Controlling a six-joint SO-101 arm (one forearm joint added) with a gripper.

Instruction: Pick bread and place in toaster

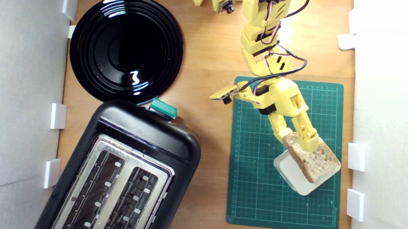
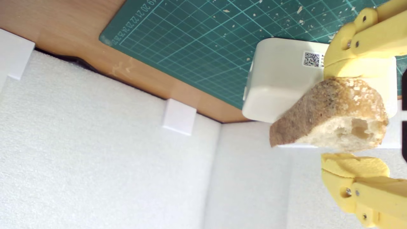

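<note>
We see 1 yellow robot arm reaching over a green cutting mat that lies on a wooden table. Its gripper stands with its 2 fingers on either side of the bread, a brown-crusted slice with pale holey crumb. In the wrist view, 1 finger touches the crust side, while a narrow gap shows between the crumb and the other finger, so the jaws look nearly closed around the slice but not yet pinching it. The bread leans tilted on a white rounded block, which rests on the mat. We cannot tell whether the slice is lifted clear of the block.

The toaster, black with a silver top, 2 long slots and a green lever knob, sits well apart from the mat, toward the exterior view's left. A glossy black plate lies just beyond the toaster.

We judge the step in hand to be the grasp. To do it well, we would close firmly on both flat faces, lift straight up clear of the block, then carry the slice edge-down and aligned with 1 slot.
</note>
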